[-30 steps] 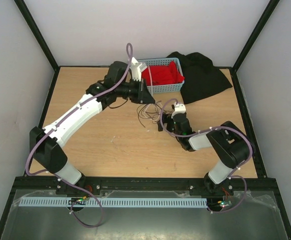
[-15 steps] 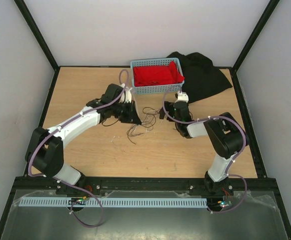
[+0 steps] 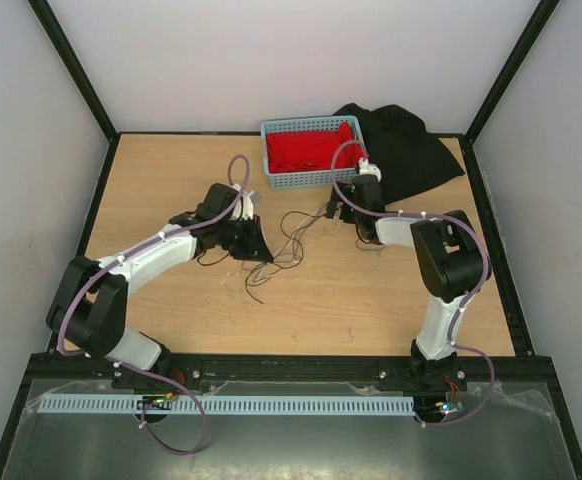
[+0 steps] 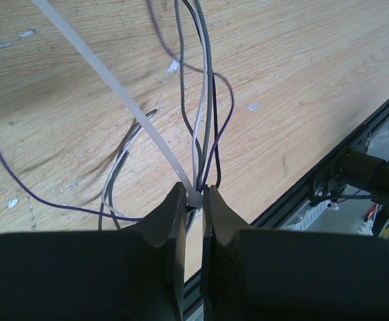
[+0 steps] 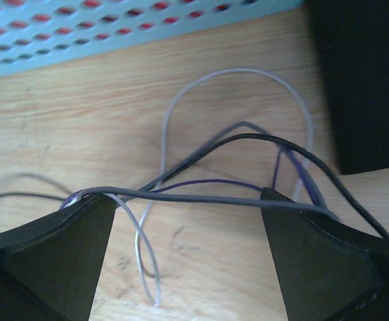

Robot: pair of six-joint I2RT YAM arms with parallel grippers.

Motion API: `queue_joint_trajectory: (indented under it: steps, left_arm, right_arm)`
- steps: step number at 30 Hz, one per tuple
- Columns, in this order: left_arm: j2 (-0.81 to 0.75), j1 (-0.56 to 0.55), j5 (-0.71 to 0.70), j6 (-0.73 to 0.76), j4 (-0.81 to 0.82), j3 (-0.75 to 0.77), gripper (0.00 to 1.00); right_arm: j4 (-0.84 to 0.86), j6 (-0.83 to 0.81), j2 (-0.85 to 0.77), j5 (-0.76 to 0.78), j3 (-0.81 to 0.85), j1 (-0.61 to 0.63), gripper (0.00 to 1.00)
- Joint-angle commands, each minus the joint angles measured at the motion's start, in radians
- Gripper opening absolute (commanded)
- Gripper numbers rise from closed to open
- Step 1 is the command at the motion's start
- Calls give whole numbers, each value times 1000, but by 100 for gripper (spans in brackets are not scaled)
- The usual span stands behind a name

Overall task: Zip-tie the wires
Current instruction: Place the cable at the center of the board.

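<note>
L tool (image 4: 194, 194) is clenched on the wires (image 4: 210, 100), w/ the zip tie (image 4: 125, 110) strap at the pinch. Bundle lies mid-counter (image 3: 371, 300). R tool (image 5: 188, 221) gapes wide, strands crossing btwn its fingers. Close R on all strands, then pull taut gently.

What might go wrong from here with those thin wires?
1. The left jaws pinch the wires and a white strap only at their very tips, so a tug might slip strands free.
2. The right jaws stand wide open with a few strands draped across them. Other loops lie outside, so closing may catch only some.
3. The right jaws sit close to the blue basket and might nudge it.
</note>
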Motion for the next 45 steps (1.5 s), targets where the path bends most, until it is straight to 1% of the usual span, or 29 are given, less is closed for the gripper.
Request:
queue_joint_trajectory:
  steps: [1, 2, 5, 8, 12, 16, 21, 26, 29, 33, 34, 37, 42, 45]
  left_arm:
    - [54, -32, -14, 1, 51, -1, 0]
    - [69, -44, -23, 8, 54, 10, 0]
    - [128, -90, -34, 26, 57, 49, 0]
    - [181, -138, -50, 25, 64, 77, 0]
    - [239, -187, -97, 21, 78, 83, 0]
    - [284, -214, -143, -3, 103, 71, 0]
    - [342, -227, -205, -33, 138, 58, 0]
    - [378, -229, -235, -40, 161, 62, 0]
    - [379, -228, -252, -43, 164, 59, 5]
    - [347, -226, -274, -36, 163, 48, 19]
    - [335, -225, -279, -34, 164, 42, 21]
    - [300, -222, -293, -33, 162, 25, 30]
    - [233, -212, -328, -25, 148, -8, 47]
    - [189, -203, -339, -16, 140, -29, 57]
  right_arm:
    - [-125, -12, 44, -16, 12, -95, 99]
    - [-129, -14, 47, -12, 10, -114, 99]
    - [-114, 32, 53, -86, -11, -172, 99]
    - [-112, 75, 56, -124, -20, -214, 99]
    - [-106, 134, 47, -153, -29, -278, 99]
    - [-96, 171, 26, -175, -30, -339, 99]
    - [-123, 130, 8, -191, -6, -361, 99]
    - [-102, 97, -74, -295, -57, -362, 99]
    - [-112, 70, -133, -345, -85, -361, 99]
    - [-156, 23, -216, -364, -102, -361, 99]
    - [-162, 16, -238, -368, -105, -362, 99]
    - [-175, 4, -307, -384, -116, -361, 99]
    - [-213, -15, -411, -353, -129, -362, 99]
    - [-237, -55, -465, -338, -140, -361, 99]
